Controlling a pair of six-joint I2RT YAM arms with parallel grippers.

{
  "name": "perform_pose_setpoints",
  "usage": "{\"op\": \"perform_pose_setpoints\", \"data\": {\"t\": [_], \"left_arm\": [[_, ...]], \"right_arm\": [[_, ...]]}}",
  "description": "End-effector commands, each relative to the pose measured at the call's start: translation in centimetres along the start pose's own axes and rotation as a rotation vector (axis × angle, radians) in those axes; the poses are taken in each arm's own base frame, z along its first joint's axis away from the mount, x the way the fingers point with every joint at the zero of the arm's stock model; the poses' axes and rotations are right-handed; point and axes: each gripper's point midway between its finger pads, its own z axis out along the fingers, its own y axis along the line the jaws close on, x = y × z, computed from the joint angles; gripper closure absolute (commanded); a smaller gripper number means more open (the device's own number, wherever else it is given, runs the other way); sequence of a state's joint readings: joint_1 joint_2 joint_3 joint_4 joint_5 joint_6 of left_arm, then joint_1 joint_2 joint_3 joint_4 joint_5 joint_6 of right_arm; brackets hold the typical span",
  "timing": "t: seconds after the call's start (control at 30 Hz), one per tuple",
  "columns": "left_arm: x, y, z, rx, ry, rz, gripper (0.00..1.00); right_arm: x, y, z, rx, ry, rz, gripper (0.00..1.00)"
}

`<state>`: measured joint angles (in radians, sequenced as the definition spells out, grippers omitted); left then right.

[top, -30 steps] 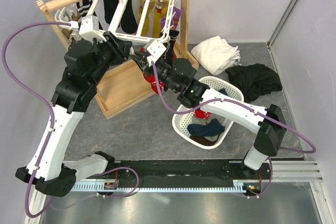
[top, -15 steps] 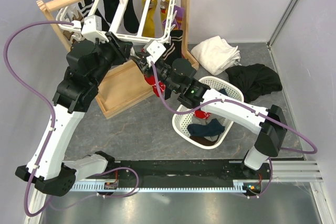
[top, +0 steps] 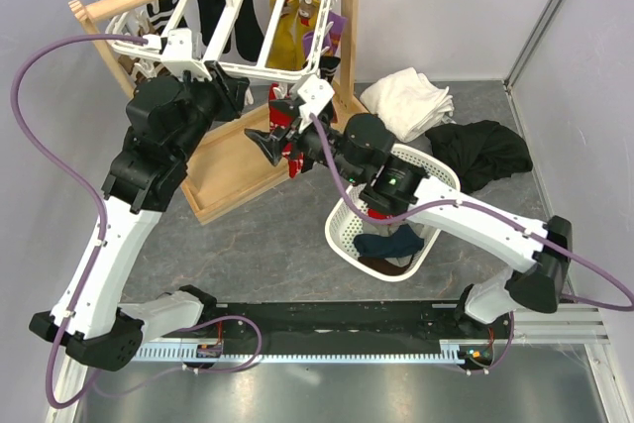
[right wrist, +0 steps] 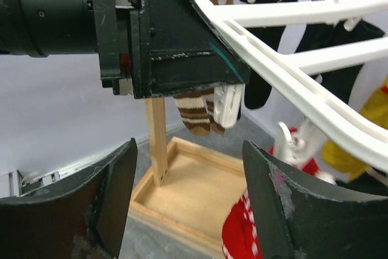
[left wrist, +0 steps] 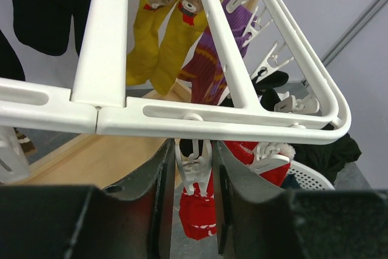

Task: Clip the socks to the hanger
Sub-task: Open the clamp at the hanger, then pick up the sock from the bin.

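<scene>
The white hanger (top: 149, 44) hangs from the wooden rod, and its near rail crosses the left wrist view (left wrist: 109, 40). My left gripper (top: 238, 96) reaches up under that rail. Its jaws (left wrist: 193, 147) are shut on a white clip peg (left wrist: 195, 171), and no sock dangles from that peg. A red sock (left wrist: 276, 174) hangs from the neighbouring peg. My right gripper (top: 275, 141) is open just beside the red sock (top: 293, 154), with nothing between its fingers (right wrist: 189, 156). Brown-and-white striped socks (right wrist: 195, 113) hang further along the hanger.
The wooden stand's tray base (top: 223, 180) lies below the hanger. A white lattice basket (top: 396, 235) with dark socks stands under the right arm. White cloth (top: 406, 101) and black cloth (top: 485, 151) lie at the back right. Yellow socks (top: 287, 32) and black socks (top: 243, 32) hang on the hanger.
The right gripper has opened, let go of the red sock and drawn back a little. The left jaws have narrowed on the peg, and the hanger's near rail has risen slightly.
</scene>
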<state>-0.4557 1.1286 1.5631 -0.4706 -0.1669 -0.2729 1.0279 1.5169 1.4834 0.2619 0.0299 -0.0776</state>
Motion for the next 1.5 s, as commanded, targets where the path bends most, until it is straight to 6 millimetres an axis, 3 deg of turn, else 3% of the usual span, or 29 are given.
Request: {"op": "perform_pose_setpoints", "data": {"t": [0.0,0.17,0.3,0.37,0.4,0.47,0.7,0.93,1.27,1.47], "left_arm": [[-0.9,-0.4,-0.3,0.049,-0.042,0.121,0.98],[-0.7,-0.3,-0.3,0.06,-0.048,0.166,0.98],[-0.3,-0.5,-0.2,0.081,-0.051,0.218,0.98],[-0.1,-0.4,0.0,0.083,-0.05,0.231,0.98],[0.3,-0.3,0.2,0.084,-0.044,0.239,0.98],[0.8,-0.2,0.4,0.084,-0.035,0.244,0.98],[0.4,-0.5,0.5,0.095,-0.051,0.231,0.98],[0.4,-0.6,0.7,0.093,-0.05,0.229,0.98],[1.5,-0.9,0.7,0.123,-0.023,0.217,0.98],[2.1,-0.9,0.9,0.124,-0.008,0.217,0.98]], "right_arm": [[0.0,-1.5,-3.6,0.089,0.118,0.067,0.22],[2.7,-3.8,-7.5,0.202,0.286,0.139,0.17],[6.6,-6.2,-12.1,0.328,0.459,0.191,0.14],[7.5,-7.1,-13.8,0.385,0.485,0.244,0.14],[9.2,-8.0,-15.1,0.425,0.536,0.261,0.14],[10.0,-8.7,-16.5,0.471,0.555,0.305,0.13],[16.4,-12.7,-22.1,0.672,0.764,0.309,0.13],[21.8,-15.8,-23.9,0.817,0.815,0.396,0.17],[29.4,-19.3,-26.7,1.051,0.815,0.479,0.45],[31.7,-20.7,-27.6,1.107,0.81,0.518,0.57]]}}
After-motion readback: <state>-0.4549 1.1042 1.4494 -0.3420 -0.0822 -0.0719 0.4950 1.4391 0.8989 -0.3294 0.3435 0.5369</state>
